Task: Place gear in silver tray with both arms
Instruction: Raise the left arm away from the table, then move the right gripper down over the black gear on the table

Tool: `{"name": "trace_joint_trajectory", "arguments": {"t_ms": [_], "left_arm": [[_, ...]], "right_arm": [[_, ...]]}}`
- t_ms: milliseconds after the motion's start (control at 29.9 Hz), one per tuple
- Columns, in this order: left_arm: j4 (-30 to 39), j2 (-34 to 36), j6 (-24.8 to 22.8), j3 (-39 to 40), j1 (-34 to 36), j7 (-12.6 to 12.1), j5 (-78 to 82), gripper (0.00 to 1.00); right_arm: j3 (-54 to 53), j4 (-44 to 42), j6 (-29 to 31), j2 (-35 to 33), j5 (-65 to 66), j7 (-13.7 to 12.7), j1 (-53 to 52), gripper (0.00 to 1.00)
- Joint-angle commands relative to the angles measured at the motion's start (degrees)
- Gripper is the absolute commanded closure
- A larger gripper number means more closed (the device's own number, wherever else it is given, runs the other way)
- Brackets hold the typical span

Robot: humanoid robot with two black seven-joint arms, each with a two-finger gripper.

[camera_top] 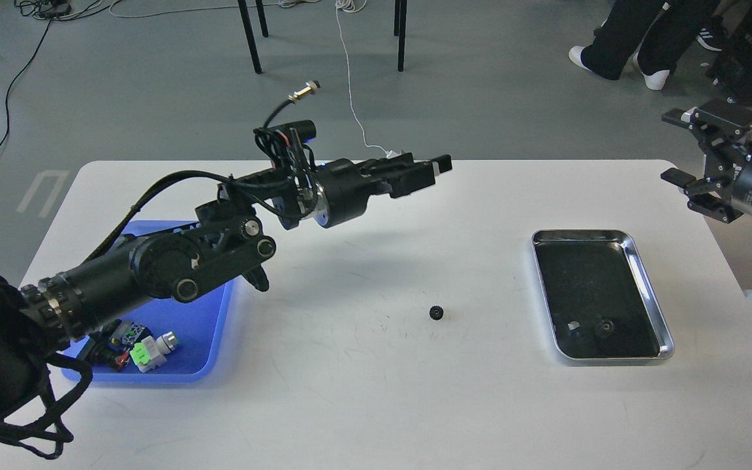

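Note:
A small black gear (437, 313) lies alone on the white table, left of the silver tray (615, 357). The tray holds another small gear (604, 328) and shows a small pale reflection (572, 325) near its front end. My left gripper (429, 172) is raised well above the table, pointing right, far behind and above the loose gear; it holds nothing and its fingers look apart. My right gripper (676, 147) is open and empty, held in the air past the table's right edge, behind the tray.
A blue plastic tray (203, 326) with several button switches (144, 344) sits at the front left, partly under my left arm. A cable with a metal plug (303, 90) sticks up from the left wrist. A person's legs (630, 46) stand at the far right.

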State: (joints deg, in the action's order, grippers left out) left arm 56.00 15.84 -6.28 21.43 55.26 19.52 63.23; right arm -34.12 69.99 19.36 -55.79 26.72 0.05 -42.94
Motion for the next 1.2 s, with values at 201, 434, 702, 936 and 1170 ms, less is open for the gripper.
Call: {"name": "trace_joint_trajectory", "arguments": {"t_ms": [201,434,702,936,1170], "left_arm": [[0.0,12.8,-8.2,11.1,-5.4,3.4,-50.4,0.02],[-1.2,15.0,-8.0,13.4,-9.4,1.7,-56.8,0.02],[-1.2,18.0,-8.5,14.3,-10.3,0.3,-60.0,0.02],[-1.2,17.6,-8.0,14.3,-10.3,0.5,-60.2,0.02],[-1.2,18.0,-8.0,14.3,-10.4,0.7,-60.2,0.02]], "right_arm": [[21.2,-2.2,0.3,11.1,4.6,2.1,-19.3,0.01],[40.8,-6.5,0.2,21.6,20.8,5.7,-32.3,0.01],[52.3,-7.8,0.5,35.4,29.7,9.0,-36.6,0.02],[61.4,-9.4,4.8,43.1,36.7,14.4,-40.4,0.03],[64.3,-13.2,4.6,47.3,40.7,14.6,-36.7,0.03]]}}
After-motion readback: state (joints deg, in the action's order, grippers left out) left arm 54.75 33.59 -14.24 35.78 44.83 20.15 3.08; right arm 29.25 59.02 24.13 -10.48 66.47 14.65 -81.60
